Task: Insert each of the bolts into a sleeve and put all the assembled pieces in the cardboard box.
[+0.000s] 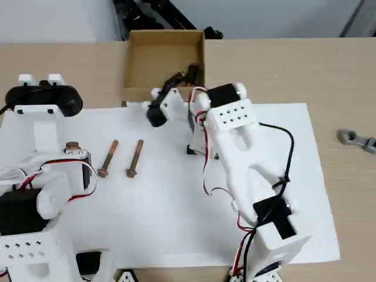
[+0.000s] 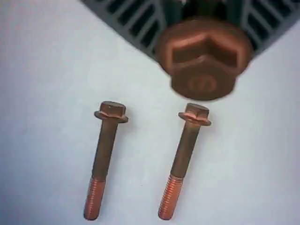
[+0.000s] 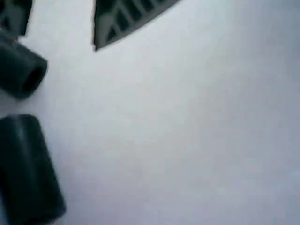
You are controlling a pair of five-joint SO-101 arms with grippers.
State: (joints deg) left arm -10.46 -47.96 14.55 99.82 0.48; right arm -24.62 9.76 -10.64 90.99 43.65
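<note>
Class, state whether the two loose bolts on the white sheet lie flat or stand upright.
Lying flat: both bolts rest lengthwise on the sheet, shanks showing.

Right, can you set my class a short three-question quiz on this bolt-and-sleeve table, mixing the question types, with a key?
1. Count: how many loose bolts lie on the white sheet?
2. True or false: the left gripper is empty.
3. Pick one: the two black sleeves in the right wrist view lie
A) in the left gripper
B) on the white sheet
C) stacked on top of a bolt

Key
1. Two, side by side.
2. False: it is shut on a bolt, whose head faces the left wrist camera.
3. B
</note>
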